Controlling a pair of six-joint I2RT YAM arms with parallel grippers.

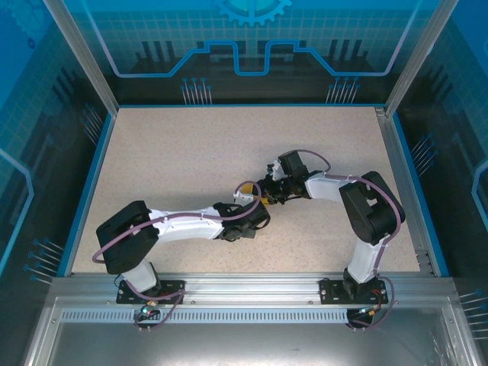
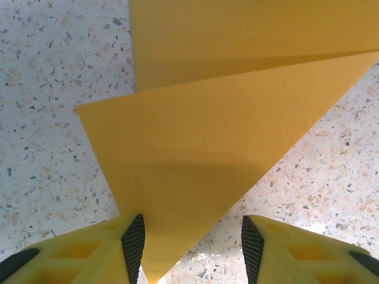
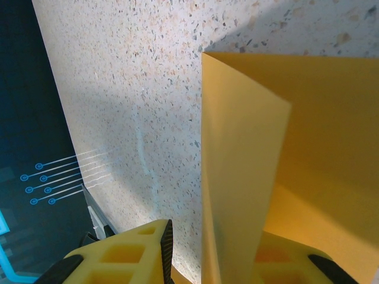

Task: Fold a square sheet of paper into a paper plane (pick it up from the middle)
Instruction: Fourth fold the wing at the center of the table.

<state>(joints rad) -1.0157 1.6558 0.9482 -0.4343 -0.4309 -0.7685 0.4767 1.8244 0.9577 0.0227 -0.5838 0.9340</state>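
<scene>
Creasing a diagonal flap is, by my reading, the step in hand. The square sheet of paper [image 2: 195, 71], yellow and already partly folded, is lying on the speckled bench [image 2: 47, 89] near its middle, where the two arms are meeting in the overhead view. The left gripper [image 2: 192, 239] is standing open astride the pointed end of a triangular flap [image 2: 195, 160], which is lying flat over the layer beneath. One pad [image 2: 134, 239] is sitting at the flap's edge, while bare bench is showing between the paper and the other pad. The right gripper [image 3: 237, 251] is straddling a raised flap [image 3: 237, 177] that is standing nearly upright between its fingers. A gap is showing beside the near pad and the far finger is partly hidden behind the paper, so I cannot tell whether it is pinching the flap or only flanking it. To do this well, the left gripper should be pinning the flat layer so the sheet is not sliding. The right gripper should meanwhile be carrying the raised flap over slowly and lining up its edge before any pressing. Thin paper is apt to buckle under a hasty push, so pressing from the fold's point outward seems the safer course.
</scene>
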